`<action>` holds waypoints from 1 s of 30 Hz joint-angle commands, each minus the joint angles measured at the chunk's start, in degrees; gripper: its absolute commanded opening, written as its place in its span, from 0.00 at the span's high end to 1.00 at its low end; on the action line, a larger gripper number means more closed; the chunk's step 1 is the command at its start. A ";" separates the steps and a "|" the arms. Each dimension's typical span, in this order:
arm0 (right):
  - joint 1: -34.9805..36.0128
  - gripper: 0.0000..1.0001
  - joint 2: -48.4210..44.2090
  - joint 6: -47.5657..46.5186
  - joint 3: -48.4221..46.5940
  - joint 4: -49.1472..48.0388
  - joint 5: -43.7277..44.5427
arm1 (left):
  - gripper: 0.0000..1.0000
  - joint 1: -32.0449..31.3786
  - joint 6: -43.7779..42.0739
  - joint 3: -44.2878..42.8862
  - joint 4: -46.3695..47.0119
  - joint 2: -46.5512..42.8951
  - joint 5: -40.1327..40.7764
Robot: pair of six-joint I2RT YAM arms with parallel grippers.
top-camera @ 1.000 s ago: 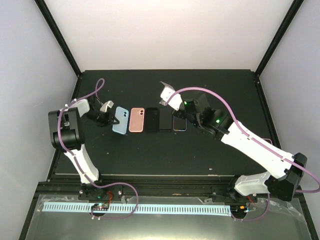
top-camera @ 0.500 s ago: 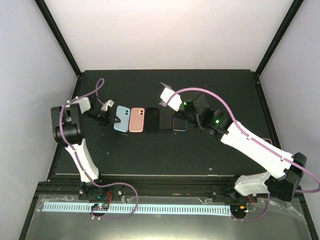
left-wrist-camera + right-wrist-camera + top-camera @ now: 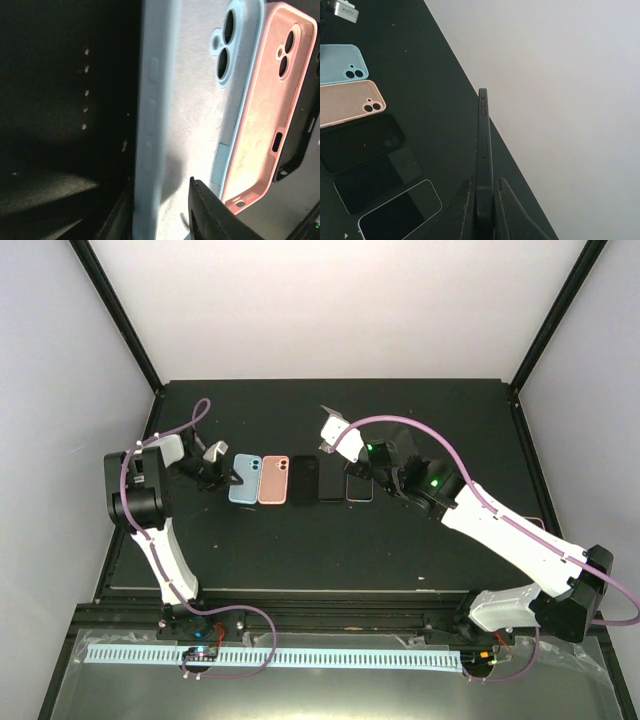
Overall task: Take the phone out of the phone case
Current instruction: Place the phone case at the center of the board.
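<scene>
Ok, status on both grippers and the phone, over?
Right gripper shut on dark phone, edge-on; case on or off, cannot tell. Left gripper at edge of blue case, grip unclear. Pink case, black case, two phones lie flat alongside, nothing blocking.

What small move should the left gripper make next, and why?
Probably draw the left gripper back from the left edge of the blue case, which already lies straight beside the pink one. In the left wrist view one finger lies over the case's inside and its side wall stands between the jaws, so only a pinch seems missing. The right gripper is busy, pinching a dark slab.
</scene>
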State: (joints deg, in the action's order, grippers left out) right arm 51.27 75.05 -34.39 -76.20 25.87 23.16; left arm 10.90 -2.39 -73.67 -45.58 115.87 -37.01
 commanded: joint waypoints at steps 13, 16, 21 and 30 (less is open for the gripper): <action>-0.33 0.99 -2.09 -3.40 -0.91 -4.29 1.26 | 0.40 -0.47 4.00 0.96 3.27 -12.73 13.29; -0.35 0.99 -1.93 -5.02 -1.46 -5.21 1.53 | 0.34 -0.52 4.15 0.17 4.60 -17.15 9.03; -0.34 0.99 -0.82 -7.76 -2.75 -6.84 2.14 | 0.30 -0.97 7.81 -3.01 4.28 -21.63 -1.86; 0.08 0.99 1.27 -11.22 -4.47 -10.97 4.14 | 0.20 -4.67 22.78 -4.24 14.70 -31.55 -16.20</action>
State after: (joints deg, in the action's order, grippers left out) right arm 51.29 75.64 -43.51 -77.80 21.67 24.64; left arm 8.36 11.55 -76.25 -38.57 89.45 -45.23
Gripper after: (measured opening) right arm 0.080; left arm 0.761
